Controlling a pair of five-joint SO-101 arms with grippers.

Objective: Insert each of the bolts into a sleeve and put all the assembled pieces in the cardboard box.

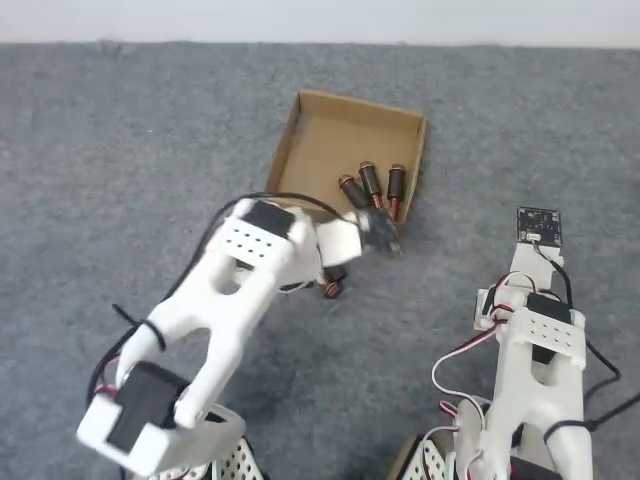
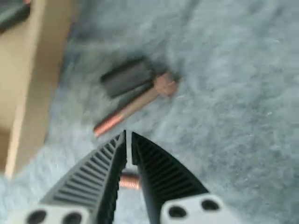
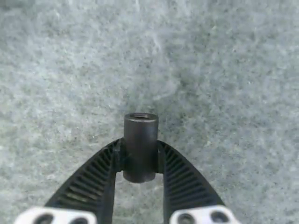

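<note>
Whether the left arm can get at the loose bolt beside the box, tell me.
Likely not yet: the way to the loose bolt is free, but the left gripper is shut.

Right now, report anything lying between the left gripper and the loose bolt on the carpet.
Nothing visible does. Bare carpet separates the left gripper from the loose bolt, which lies beside a dark sleeve near the cardboard box wall. The gripper is shut and empty.
</note>
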